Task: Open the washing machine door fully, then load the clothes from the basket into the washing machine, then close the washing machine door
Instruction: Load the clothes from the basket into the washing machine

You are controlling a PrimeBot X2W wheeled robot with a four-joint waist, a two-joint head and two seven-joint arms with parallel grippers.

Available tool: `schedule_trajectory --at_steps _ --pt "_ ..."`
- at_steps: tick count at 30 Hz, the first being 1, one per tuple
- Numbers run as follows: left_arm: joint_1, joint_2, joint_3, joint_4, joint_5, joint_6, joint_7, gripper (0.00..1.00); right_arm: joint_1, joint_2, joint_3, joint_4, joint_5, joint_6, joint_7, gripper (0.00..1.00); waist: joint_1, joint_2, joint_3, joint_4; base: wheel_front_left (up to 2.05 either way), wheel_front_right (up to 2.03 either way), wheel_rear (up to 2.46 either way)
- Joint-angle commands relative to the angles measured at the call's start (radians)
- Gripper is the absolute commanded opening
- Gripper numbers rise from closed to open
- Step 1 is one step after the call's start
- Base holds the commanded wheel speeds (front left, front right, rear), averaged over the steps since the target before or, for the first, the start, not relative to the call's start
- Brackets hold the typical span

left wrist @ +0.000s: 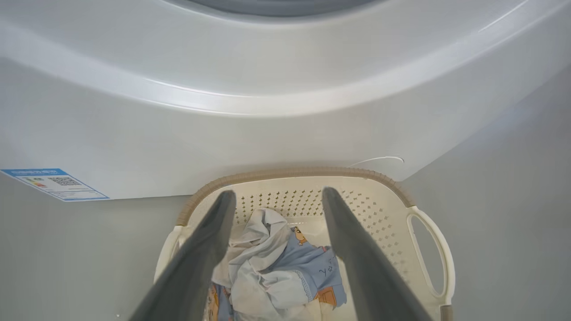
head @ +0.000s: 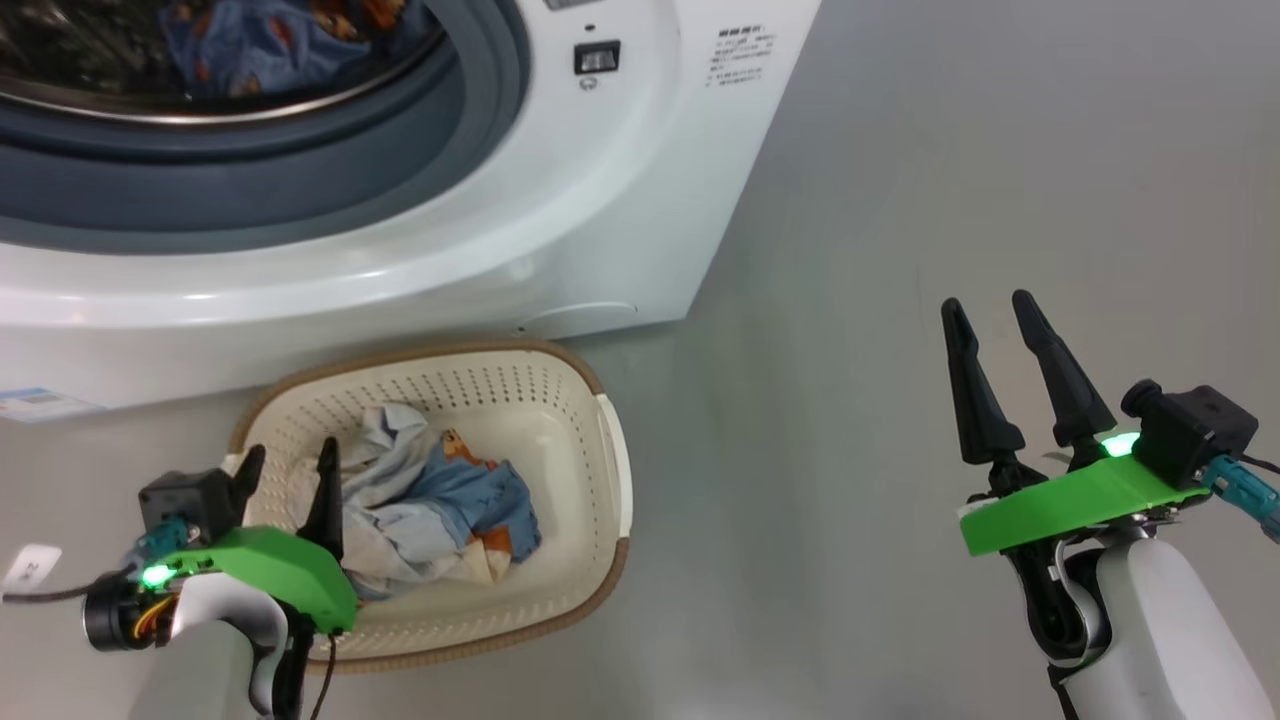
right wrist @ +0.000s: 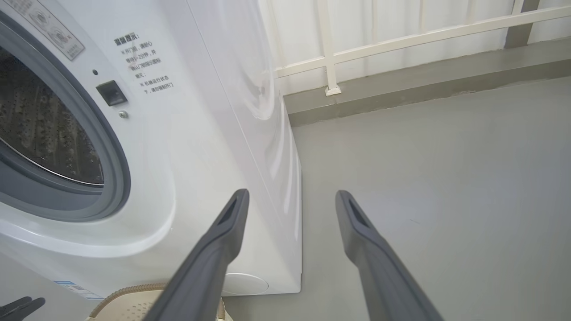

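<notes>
Head view: one basket (head: 565, 405), one washing machine (head: 610, 210), clothes (head: 440, 500) in both.

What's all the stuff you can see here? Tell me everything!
washer: one, white, behind the basket
drum clothes: count unclear, blue with orange, inside the washer
basket: one, cream, brown rim, on the floor
basket clothes: small heap, light blue and pale, in the basket
label: one, blue-edged, low on the washer
floor: one, grey, all around
railing: one, white, beyond the washer
left gripper: one, dark, open, above the basket
right gripper: one, dark, open, above bare floor
</notes>
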Motion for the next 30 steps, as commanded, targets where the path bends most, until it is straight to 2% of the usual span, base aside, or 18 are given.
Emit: schedule_trajectory --at_steps 1,17,30 --pt "-0.024 0.033 0.019 0.004 -0.004 -0.002 -0.001 1.00 -0.013 0.004 0.025 -0.026 -0.011 0.002 -0.005 1.00 0.0000 0.0000 0.054 -0.027 0.00 0.00 0.00" --pt "-0.234 0.104 -0.177 0.292 -0.101 -0.002 0.121 1.00 -0.101 0.048 0.038 -0.053 -0.007 0.002 -0.005 1.00 0.0000 0.0000 0.261 -0.100 0.00 0.00 0.00" --pt "-0.350 0.151 -0.294 0.412 -0.171 -0.002 0.190 1.00 -0.140 0.066 0.052 -0.062 0.006 0.002 -0.005 1.00 0.0000 0.0000 0.370 -0.145 0.00 0.00 0.00"
